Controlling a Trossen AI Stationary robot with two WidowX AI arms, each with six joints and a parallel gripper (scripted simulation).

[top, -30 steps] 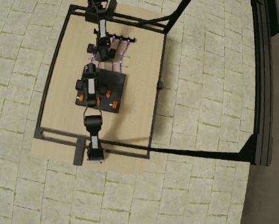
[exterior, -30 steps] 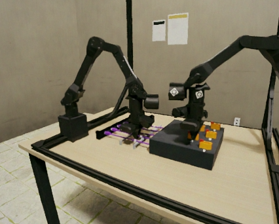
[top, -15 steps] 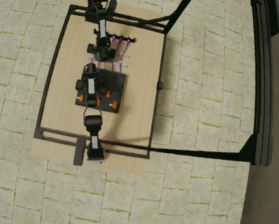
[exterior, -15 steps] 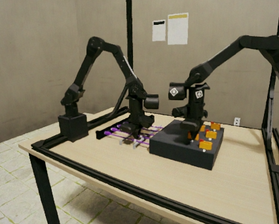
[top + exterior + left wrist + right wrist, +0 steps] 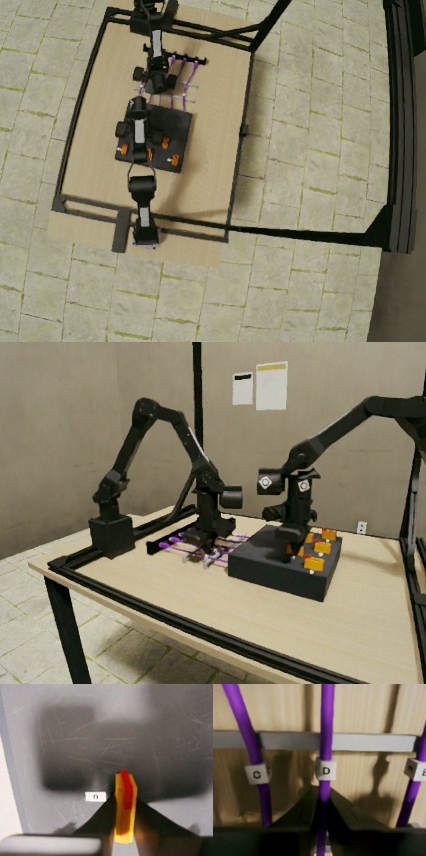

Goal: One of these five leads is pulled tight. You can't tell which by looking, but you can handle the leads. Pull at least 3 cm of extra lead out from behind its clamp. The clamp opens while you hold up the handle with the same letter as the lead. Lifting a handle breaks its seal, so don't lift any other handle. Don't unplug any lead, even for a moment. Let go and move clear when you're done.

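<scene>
Lead D runs between the right gripper's nearly closed fingers, gripped; the left gripper, slightly parted, pinches an orange handle.
</scene>
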